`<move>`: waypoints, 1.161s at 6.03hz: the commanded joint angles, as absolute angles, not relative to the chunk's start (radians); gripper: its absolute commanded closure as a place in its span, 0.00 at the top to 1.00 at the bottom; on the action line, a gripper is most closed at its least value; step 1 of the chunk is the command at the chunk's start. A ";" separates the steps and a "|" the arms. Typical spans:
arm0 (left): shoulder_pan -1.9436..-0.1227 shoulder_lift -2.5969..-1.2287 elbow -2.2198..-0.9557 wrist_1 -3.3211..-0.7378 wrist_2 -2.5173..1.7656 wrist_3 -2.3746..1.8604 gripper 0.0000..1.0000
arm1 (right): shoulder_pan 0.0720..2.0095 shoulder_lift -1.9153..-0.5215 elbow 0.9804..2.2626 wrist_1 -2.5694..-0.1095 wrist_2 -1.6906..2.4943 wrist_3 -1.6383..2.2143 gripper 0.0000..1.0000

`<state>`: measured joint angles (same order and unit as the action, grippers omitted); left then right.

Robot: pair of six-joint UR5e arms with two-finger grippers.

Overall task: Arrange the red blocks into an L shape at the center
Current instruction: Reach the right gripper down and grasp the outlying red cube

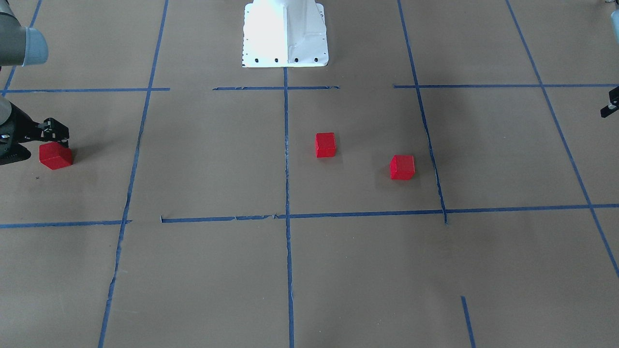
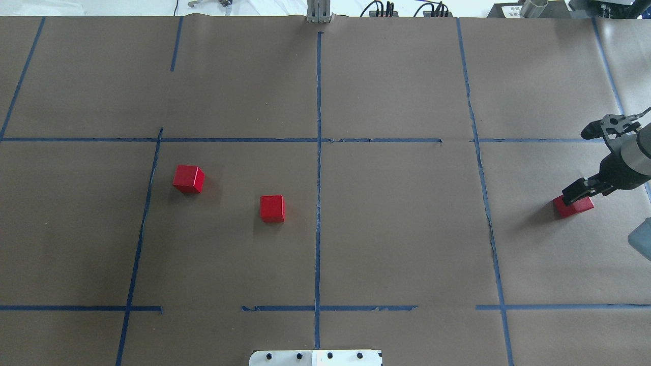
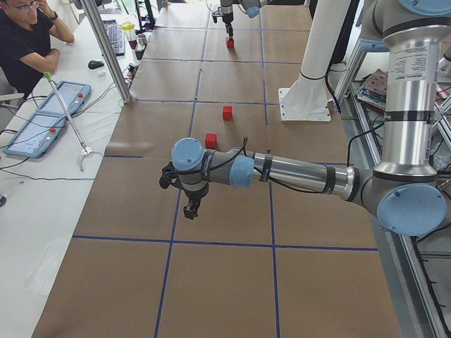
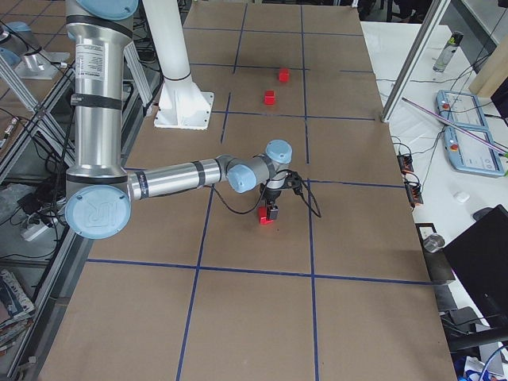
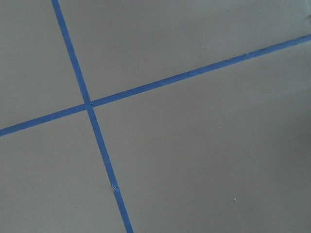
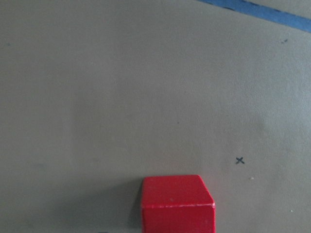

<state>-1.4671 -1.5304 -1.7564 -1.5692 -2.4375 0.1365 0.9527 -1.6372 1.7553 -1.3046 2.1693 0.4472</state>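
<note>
The desk (image 2: 407, 229) is covered with brown paper and is divided into large cells by blue tape lines (image 2: 318, 178); several lines are broken or torn. Cables (image 2: 379, 7) are seen along its far edge. A white bench (image 3: 28, 232) is set beside the desk, and an aluminium post (image 3: 106, 49) is mounted between them. Two light-blue control pendants (image 3: 32, 134) and a keyboard (image 3: 116, 36) are laid on the bench. Even lighting is provided; only soft shadows are cast.

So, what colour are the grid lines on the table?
The grid lines are blue. The left wrist-mounted view shows them best, close up.
</note>
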 commanded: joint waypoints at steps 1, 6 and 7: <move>-1.466 -1.529 -1.756 -1.569 -2.437 0.137 1.00 | 0.920 -1.637 1.721 -1.269 2.132 0.445 0.96; -1.468 -1.528 -1.766 -1.569 -2.488 0.137 1.00 | 0.911 -1.512 1.824 -1.278 2.206 0.615 0.00; -1.467 -1.528 -1.767 -1.571 -2.488 0.137 1.00 | 0.835 -1.403 1.836 -1.285 2.195 0.715 0.00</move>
<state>-1.4678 -1.5279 -1.7656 -1.5697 -2.4857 0.1365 0.8889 -1.4984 1.8149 -1.2809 2.1958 0.6171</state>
